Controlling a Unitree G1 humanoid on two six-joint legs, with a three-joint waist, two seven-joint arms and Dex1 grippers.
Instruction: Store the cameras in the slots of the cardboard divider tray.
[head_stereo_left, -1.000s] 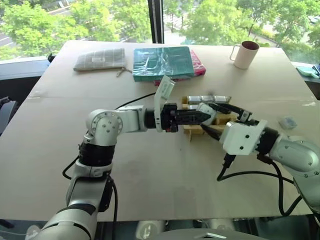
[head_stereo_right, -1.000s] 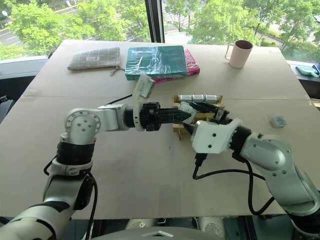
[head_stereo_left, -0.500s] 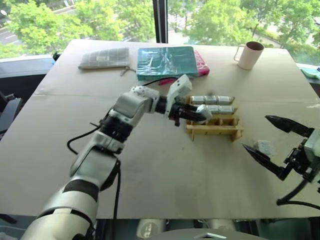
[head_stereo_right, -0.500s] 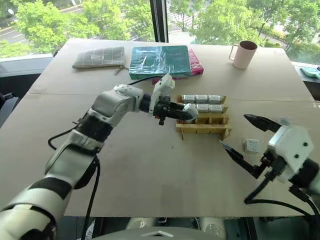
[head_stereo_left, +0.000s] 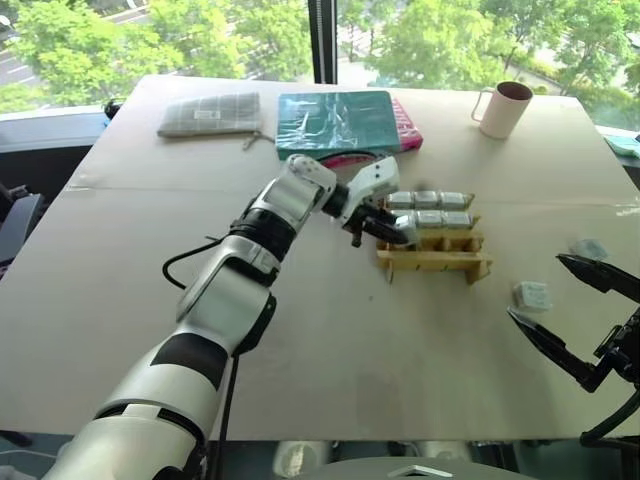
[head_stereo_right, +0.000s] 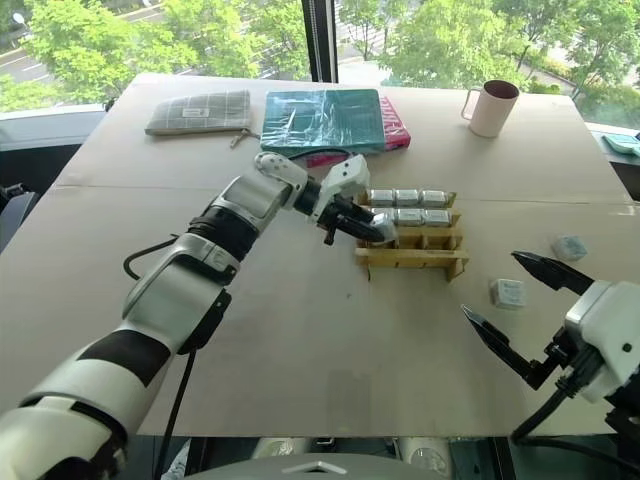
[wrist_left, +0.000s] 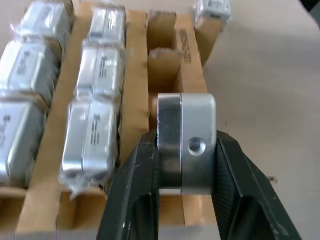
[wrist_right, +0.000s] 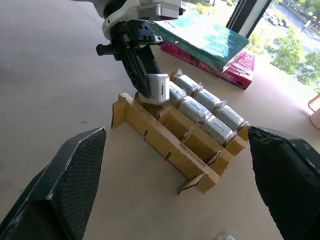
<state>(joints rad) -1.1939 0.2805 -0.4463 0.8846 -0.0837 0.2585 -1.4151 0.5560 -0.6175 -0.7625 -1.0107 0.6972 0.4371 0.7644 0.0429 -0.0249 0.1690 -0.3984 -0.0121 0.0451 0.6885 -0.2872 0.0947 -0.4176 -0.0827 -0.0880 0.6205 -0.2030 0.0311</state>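
A robot's left gripper (wrist_left: 186, 165) pinches a small silver camera (wrist_left: 186, 147) between its two black fingers, holding it just above the left end of the front row of a light-brown cardboard divider tray (head_stereo_left: 432, 262) near the middle of a tan table (head_stereo_left: 120, 260). The tray's back two rows hold six wrapped cameras (head_stereo_left: 428, 209); the front row's slots look empty. The right gripper (head_stereo_right: 525, 315) hovers near the table's right edge, fingers spread wide and holding nothing. Two loose cameras lie on the table there, one (head_stereo_right: 507, 292) between those fingers, another (head_stereo_right: 569, 246) just beyond.
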